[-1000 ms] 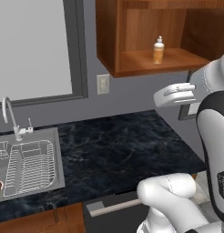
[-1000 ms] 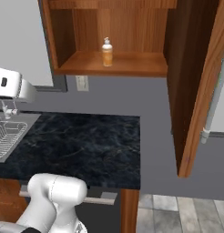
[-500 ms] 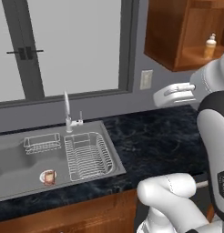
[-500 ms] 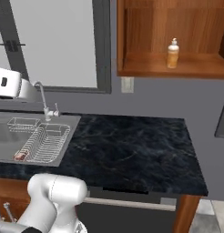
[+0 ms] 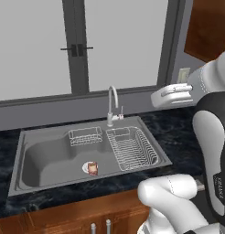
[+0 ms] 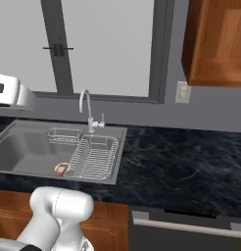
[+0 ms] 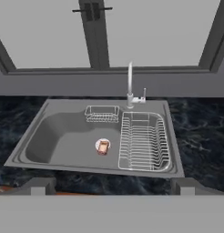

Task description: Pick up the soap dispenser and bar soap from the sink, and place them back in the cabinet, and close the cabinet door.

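One bar soap (image 7: 103, 147) lies over the round white drain (image 7: 103, 144) on the floor of the sink (image 7: 54, 136), just left of the wire dish rack (image 7: 143, 141), at about eleven o'clock from the empty, spread-jawed gripper (image 7: 112, 185), well below it, its long axis pointing roughly toward twelve.

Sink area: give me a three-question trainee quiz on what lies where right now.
1. True or false: the bar soap lies on the black countertop.
2. What stands to the right of the bar soap in the sink in the hand view? A) wire dish rack B) orange pump bottle C) cutting board
3. Fill in: the small wire basket sits beside the ____.

Key: 1 false, it lies in the sink over the round white drain; 2 A; 3 faucet.
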Robot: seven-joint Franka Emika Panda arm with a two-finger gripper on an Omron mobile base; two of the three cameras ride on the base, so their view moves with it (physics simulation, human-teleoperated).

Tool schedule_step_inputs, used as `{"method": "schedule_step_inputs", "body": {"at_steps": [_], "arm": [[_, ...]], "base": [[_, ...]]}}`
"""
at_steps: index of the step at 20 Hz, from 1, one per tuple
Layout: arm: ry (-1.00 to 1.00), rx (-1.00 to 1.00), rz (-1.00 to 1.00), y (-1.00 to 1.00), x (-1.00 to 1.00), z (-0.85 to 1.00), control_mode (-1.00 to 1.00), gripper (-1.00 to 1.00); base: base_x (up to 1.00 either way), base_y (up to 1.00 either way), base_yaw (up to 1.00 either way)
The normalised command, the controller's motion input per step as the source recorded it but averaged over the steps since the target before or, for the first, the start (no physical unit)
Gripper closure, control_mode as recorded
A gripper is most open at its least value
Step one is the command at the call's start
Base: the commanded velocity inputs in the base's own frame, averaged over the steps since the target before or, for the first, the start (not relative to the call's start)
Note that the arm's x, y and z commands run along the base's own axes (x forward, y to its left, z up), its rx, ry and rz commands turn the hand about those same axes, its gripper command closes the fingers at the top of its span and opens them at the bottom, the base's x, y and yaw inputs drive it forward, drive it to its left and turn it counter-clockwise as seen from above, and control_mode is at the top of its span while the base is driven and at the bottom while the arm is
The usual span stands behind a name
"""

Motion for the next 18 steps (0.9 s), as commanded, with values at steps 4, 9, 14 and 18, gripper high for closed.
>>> {"method": "schedule_step_inputs", "body": {"at_steps": [4,9,14,18], "arm": [[0.0,0.0,0.0,0.0,0.0,0.0,1.0,-1.0],[0.0,0.0,0.0,0.0,0.0,0.0,1.0,-1.0],[0.0,0.0,0.0,0.0,0.0,0.0,1.0,-1.0],[0.0,0.0,0.0,0.0,0.0,0.0,1.0,-1.0]], "base": [[0.0,0.61,0.11],[0.01,0.7,0.03],[0.13,0.66,0.0],[0.29,0.44,0.0]]}}
